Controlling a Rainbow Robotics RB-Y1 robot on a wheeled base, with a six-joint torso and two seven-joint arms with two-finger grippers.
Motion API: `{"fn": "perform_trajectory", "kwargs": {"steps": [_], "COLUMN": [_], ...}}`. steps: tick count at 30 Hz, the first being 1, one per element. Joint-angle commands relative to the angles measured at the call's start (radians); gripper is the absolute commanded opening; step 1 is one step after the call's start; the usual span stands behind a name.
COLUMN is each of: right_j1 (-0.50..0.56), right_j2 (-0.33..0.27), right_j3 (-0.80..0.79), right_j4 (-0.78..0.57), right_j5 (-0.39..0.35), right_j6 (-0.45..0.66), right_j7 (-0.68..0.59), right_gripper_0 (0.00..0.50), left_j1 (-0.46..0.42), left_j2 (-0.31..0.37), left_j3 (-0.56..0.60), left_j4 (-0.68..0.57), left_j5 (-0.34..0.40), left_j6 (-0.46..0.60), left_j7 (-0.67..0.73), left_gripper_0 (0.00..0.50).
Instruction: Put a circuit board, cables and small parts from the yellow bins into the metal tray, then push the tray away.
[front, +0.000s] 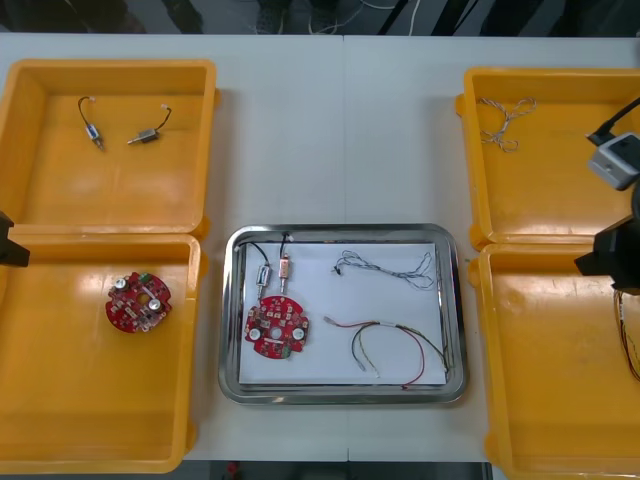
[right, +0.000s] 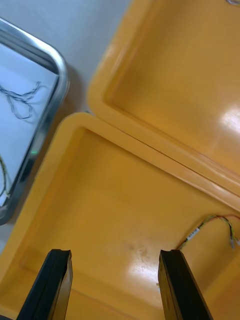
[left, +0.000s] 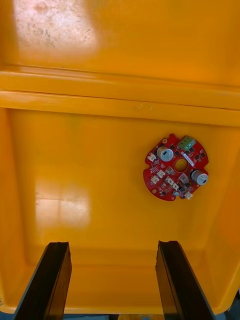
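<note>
Out on the light table (front: 340, 130), shiny rectangular metal tray (front: 226, 330) sits between left gripper (left: 112, 245) and right gripper (right: 115, 255), both spread-fingered over yellow plastic bins (front: 90, 400), right looks closer.

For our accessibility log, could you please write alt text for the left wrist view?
The left gripper, open, hangs over a yellow bin holding one round red circuit board ahead of its fingers. A second bin adjoins it.
</note>
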Motion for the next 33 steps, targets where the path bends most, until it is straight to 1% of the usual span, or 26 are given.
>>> {"fn": "perform_trajectory", "kwargs": {"steps": [1,6,11,13,18,24,28,33], "right_j1": [-0.105,-0.180,-0.251,-0.271,-0.318,-0.343,-0.380,-0.436], "right_j2": [-0.029,0.000,0.074,0.091,0.114,0.114,0.112,0.152], "right_j3": [0.133,0.243,0.340,0.369,0.454,0.566,0.671,0.823], "right_j4": [-0.060,-0.081,-0.083,-0.087,-0.089,-0.112,-0.115,-0.092], "right_j5": [-0.019,-0.030,-0.036,-0.038,-0.035,0.011,0.047,0.111], "right_j6": [0.003,0.003,0.003,0.003,0.003,0.003,-0.052,-0.096], "right_j7": [-0.030,-0.023,-0.018,-0.015,-0.006,0.010,0.031,0.062], "right_gripper_0": [0.500,0.500,0.500,0.500,0.500,0.500,0.500,0.500], "left_j1": [0.044,0.043,0.044,0.044,0.044,0.044,0.044,0.044], "left_j2": [0.045,0.045,0.045,0.045,0.045,0.045,0.045,0.045], "left_j3": [0.037,0.037,0.037,0.037,0.037,0.037,0.037,0.037], "left_j4": [-0.027,-0.027,-0.026,-0.026,-0.026,-0.026,-0.026,-0.026], "left_j5": [0.007,0.007,0.009,0.009,0.009,0.009,0.009,0.009], "left_j6": [-0.040,-0.043,-0.043,-0.043,-0.043,-0.043,-0.043,-0.043], "left_j7": [-0.051,-0.054,-0.059,-0.059,-0.059,-0.059,-0.059,-0.059], "left_gripper_0": [0.500,0.500,0.500,0.500,0.500,0.500,0.500,0.500]}}
